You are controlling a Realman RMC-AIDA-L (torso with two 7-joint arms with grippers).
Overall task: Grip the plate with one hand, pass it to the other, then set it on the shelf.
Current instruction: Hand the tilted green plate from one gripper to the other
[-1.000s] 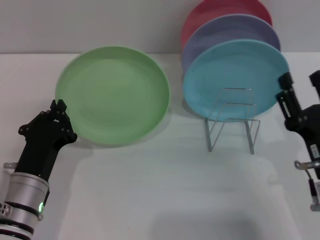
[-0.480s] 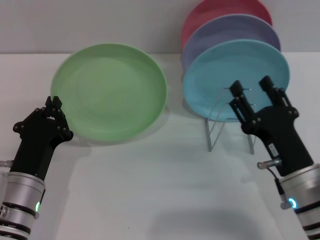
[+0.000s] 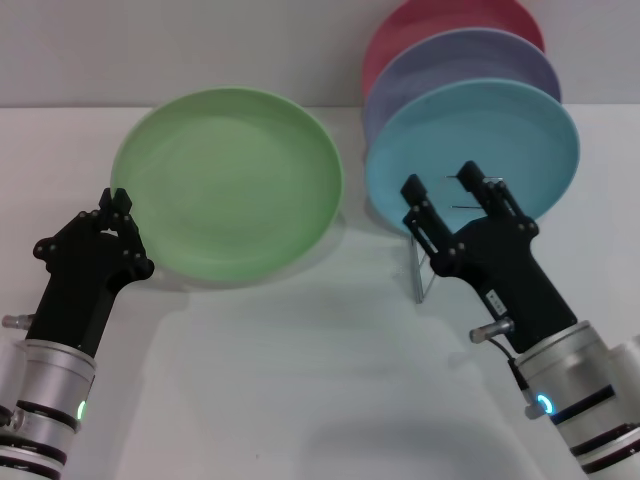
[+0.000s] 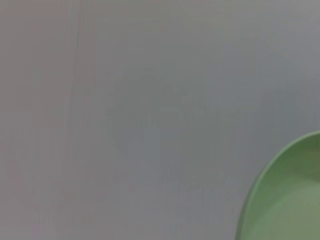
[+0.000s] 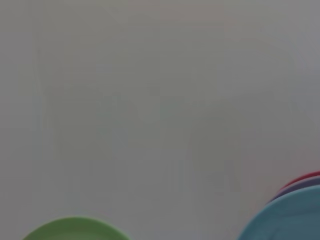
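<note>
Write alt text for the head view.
The left gripper pinches the light-green plate by its edge while the open right gripper reaches in front of the wire shelf, where turquoise, lavender and red plates stand.

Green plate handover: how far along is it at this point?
Done: the left gripper is shut on the near-left rim of the light-green plate, which looks lifted and tilted. In hand: the right gripper is open in front of the turquoise-blue plate, not touching the green one. Left: the pass itself, then setting it on the wire dish rack, which already holds three plates.
</note>
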